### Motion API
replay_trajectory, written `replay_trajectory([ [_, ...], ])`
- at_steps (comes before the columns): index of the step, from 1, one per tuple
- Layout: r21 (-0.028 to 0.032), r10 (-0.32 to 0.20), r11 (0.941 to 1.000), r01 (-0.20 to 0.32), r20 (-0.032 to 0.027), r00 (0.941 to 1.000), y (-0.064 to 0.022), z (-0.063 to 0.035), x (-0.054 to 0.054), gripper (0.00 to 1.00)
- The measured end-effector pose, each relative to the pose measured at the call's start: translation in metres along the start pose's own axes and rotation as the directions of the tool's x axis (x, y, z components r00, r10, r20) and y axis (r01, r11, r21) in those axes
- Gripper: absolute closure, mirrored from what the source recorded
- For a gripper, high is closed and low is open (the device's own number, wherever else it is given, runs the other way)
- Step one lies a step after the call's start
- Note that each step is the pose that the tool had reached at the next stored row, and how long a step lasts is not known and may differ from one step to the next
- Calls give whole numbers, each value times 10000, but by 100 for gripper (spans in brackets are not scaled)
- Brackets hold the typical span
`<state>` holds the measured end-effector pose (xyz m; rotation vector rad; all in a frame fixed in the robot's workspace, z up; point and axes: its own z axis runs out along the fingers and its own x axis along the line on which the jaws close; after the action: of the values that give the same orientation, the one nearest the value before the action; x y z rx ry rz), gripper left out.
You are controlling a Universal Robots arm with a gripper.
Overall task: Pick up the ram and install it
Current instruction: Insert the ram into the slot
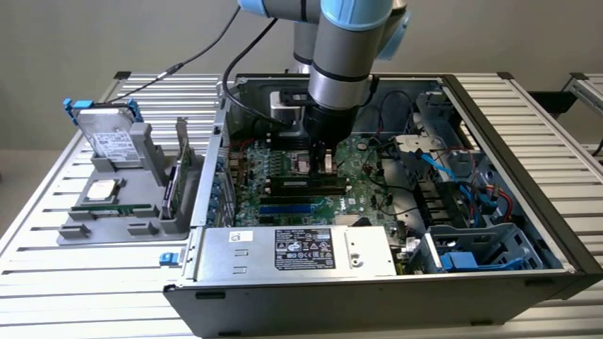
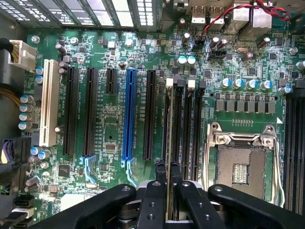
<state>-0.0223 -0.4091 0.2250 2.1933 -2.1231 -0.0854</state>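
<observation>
Holding the ram (image 2: 168, 129) edge-on between narrowly set fingers, the pincer (image 2: 168, 171) hangs inside the open computer case (image 1: 532, 176). It is directly over the memory slots (image 2: 180, 124) that run beside the CPU socket (image 2: 243, 162). By my reading, pick-up is done and seating is the step in hand. Whether the stick's lower edge has met a slot yet I cannot tell. Seating calls for the board to lie parallel to its slot, with its notch matched and a straight push between the white end latches (image 2: 190, 84). Close neighbours are a black expansion slot (image 2: 149, 114) and a blue one (image 2: 127, 114), both easy to mistake for the target. In the exterior view the power supply (image 1: 301, 251) sits in front and cables (image 1: 452, 176) lie to that view's right. A hard drive (image 1: 109, 138) stands in a grey holder (image 1: 70, 232) on the table (image 1: 56, 282), well apart.
</observation>
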Motion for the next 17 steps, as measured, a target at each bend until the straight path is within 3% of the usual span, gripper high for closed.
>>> replay_trajectory([
  [10,-54,-1,10000,1,-2,10000,-3,27,-1,86],
  [17,-60,-1,10000,1,-4,10000,-5,34,-1,86],
])
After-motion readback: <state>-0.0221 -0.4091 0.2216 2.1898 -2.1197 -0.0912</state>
